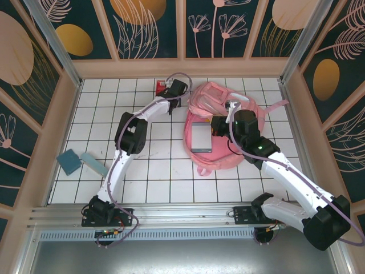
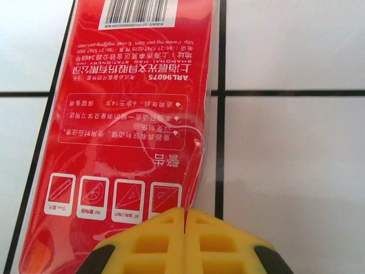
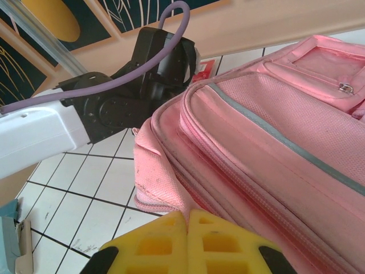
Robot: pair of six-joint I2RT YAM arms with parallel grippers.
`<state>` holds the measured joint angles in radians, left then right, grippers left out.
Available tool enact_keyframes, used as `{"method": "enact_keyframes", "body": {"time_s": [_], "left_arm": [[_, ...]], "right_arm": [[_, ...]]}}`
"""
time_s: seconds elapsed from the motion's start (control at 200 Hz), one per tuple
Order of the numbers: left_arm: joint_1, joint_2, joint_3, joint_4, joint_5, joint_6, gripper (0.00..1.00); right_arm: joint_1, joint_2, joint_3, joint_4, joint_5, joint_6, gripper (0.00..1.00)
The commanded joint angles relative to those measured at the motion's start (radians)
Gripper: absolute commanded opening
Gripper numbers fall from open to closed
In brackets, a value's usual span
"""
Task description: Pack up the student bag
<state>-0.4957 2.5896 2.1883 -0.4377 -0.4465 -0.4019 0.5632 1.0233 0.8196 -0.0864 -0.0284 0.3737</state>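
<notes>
Your L end effector point(image 2: 184, 212): fingers together, pinching the clear edge of a red packet point(image 2: 131, 114) at far centre of the tabletop point(image 2: 296, 171). Your R end effector point(image 3: 187, 214): fingers together on the lip of the bag point(image 3: 274, 148). Bag lies far-centre-right, near the packet's right side.

Robotics test cell: a white-tiled tabletop point(image 1: 171, 182) is boxed in by wood-framed panels point(image 1: 145, 34) painted with teal, gold and pink plant motifs, with aluminium posts point(image 1: 52, 43) at the corners. A left arm point(image 1: 122, 165) and a right arm point(image 1: 293, 182), white with black joints and strung with purple cable point(image 3: 131, 63), are bolted to a metal rail point(image 1: 188, 216) at the near edge. A pink bag point(image 1: 223, 160) lies on the tiles.
</notes>
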Motion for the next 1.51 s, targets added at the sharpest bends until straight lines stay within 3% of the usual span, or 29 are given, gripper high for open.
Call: {"method": "enact_keyframes", "body": {"time_s": [0.0,0.475,0.836,1.181,1.336,1.501], "left_arm": [[0.013,-0.115,-0.108,-0.011,0.070,-0.049,0.00],[0.001,-0.750,-0.816,0.280,0.292,-0.242,0.00],[-0.182,-1.114,-1.187,0.365,0.302,-0.446,0.00],[-0.392,-1.172,-1.279,0.525,0.321,-0.669,0.00],[-0.468,-1.098,-1.241,0.585,0.328,-0.728,0.00],[-0.485,-1.001,-1.186,0.664,0.350,-0.758,0.00]], "right_arm": [[-0.011,-0.037,0.012,0.058,0.009,0.009,0.00],[-0.010,-0.016,0.024,0.090,0.012,0.002,0.00],[-0.010,0.003,0.044,0.113,0.007,0.019,0.00],[-0.010,-0.008,0.037,0.106,0.015,0.036,0.00],[-0.011,-0.012,0.044,0.097,0.027,0.031,0.00],[-0.011,-0.012,0.042,0.097,0.022,0.034,0.00]]}}
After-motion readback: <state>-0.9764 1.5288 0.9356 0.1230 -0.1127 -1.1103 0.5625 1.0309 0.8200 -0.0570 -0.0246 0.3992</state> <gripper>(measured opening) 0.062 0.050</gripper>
